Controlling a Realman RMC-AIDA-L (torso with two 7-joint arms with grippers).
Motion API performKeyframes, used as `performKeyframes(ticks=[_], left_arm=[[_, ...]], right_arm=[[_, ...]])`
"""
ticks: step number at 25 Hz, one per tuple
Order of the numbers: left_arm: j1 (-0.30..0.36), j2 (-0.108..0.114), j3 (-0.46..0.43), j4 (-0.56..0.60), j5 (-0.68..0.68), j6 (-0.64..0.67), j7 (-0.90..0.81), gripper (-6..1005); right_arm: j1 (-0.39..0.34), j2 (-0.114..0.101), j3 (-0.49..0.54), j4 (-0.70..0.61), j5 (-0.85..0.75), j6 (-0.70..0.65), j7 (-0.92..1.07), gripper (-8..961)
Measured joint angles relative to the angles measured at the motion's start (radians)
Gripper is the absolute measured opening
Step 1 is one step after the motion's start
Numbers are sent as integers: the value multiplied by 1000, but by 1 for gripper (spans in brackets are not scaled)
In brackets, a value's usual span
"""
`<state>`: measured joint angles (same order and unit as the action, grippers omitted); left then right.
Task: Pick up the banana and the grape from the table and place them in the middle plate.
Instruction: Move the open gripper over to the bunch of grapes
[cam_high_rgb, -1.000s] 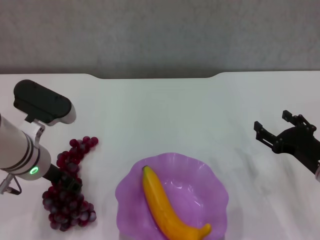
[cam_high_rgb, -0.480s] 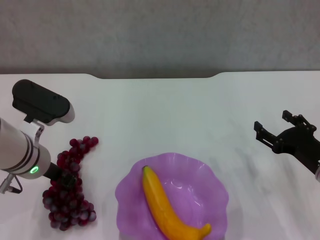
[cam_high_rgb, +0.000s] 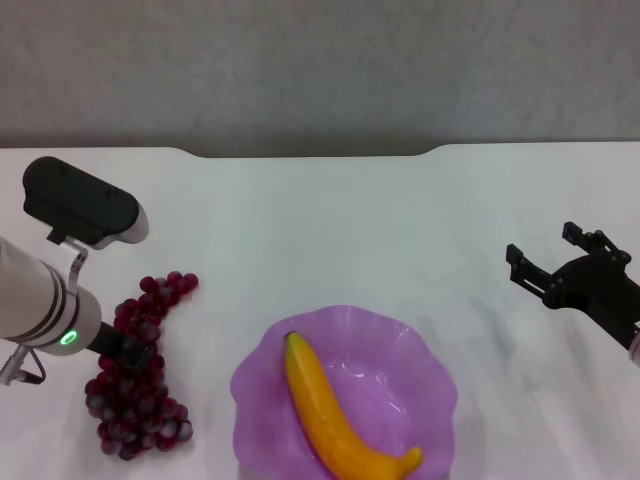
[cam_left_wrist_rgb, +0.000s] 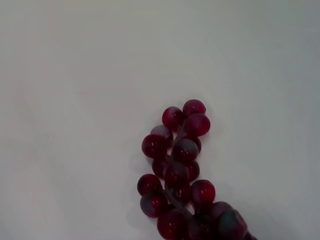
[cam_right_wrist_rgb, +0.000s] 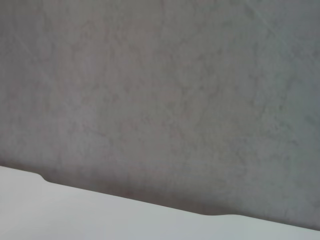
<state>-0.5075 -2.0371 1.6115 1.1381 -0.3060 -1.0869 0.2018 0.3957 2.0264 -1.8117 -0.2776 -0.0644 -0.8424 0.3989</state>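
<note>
The banana (cam_high_rgb: 330, 415) lies inside the purple scalloped middle plate (cam_high_rgb: 425, 355) at the near centre of the white table (cam_high_rgb: 320, 220). The bunch of dark red grapes (cam_high_rgb: 140, 410) lies on the table left of the plate. My left gripper (cam_high_rgb: 127, 352) is down at the middle of the bunch, mostly hidden by its own arm. In the left wrist view the far end of the grapes (cam_left_wrist_rgb: 177, 165) lies on the bare table. My right gripper (cam_high_rgb: 548, 250) is open and empty, held above the table to the right of the plate.
The table's far edge has a notch (cam_high_rgb: 310, 153) in front of a grey wall (cam_high_rgb: 320, 70). The right wrist view shows only that wall and the table's far edge (cam_right_wrist_rgb: 100, 200).
My left arm has shifted slightly to the left, with the gripper staying low at the grapes. The grapes, the banana and the right arm have hardly moved.
</note>
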Motion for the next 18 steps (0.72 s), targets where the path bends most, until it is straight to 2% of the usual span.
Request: performKeyframes(ticks=[18], left_arm=[[16, 0, 2, 6, -1, 24, 4, 219]], right_arm=[[0, 0, -3, 0, 0, 3, 0, 889]])
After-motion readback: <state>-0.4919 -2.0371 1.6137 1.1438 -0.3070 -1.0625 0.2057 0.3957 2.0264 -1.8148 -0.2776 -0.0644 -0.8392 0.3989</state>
